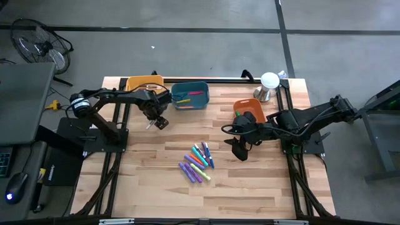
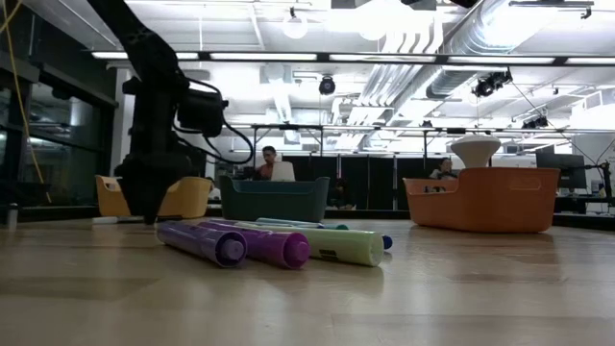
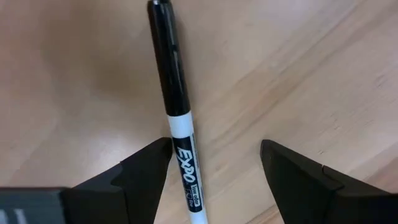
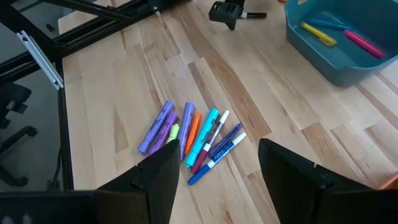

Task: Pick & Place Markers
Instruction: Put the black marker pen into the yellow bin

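1. The left claw (image 3: 214, 180) has its two dark fingers (image 3: 140, 180) spread wide apart.
2. A black marker (image 3: 174, 106) with a white barrel lies flat on the wooden worktop (image 3: 298, 74).
3. The white barrel, printed "EXPO", lies in the gap just beside one finger; whether they touch cannot be told.
4. The black cap end points away from the claw.

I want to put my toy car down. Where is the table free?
Bare wood lies along the near edge, below the marker pile. It's crowded at the back: yellow bin, blue bin, orange bin and both grippers.
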Controlling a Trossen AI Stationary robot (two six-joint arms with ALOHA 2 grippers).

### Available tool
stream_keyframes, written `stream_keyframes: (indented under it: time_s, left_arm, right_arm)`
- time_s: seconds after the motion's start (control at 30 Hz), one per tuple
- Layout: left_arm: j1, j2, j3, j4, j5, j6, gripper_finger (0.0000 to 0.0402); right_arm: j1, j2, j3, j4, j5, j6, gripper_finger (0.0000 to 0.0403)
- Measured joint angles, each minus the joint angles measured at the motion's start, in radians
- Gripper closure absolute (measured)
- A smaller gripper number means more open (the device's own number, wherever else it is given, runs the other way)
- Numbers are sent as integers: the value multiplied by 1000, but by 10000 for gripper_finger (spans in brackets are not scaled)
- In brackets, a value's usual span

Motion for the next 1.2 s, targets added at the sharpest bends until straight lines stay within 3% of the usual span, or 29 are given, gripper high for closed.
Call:
stream_keyframes:
  time_s: [0.27,0.77,1.2]
  left_arm:
    - [-72,0,-10,11,15,-43,154]
    - [-197,1,-12,31,-37,-181,261]
    - [-224,1,-13,56,-14,-186,266]
  right_arm:
    - [0,0,0,0,14,-2,197]
    - [0,0,0,0,7,0,196]
    - [0,0,0,2,-1,4,196]
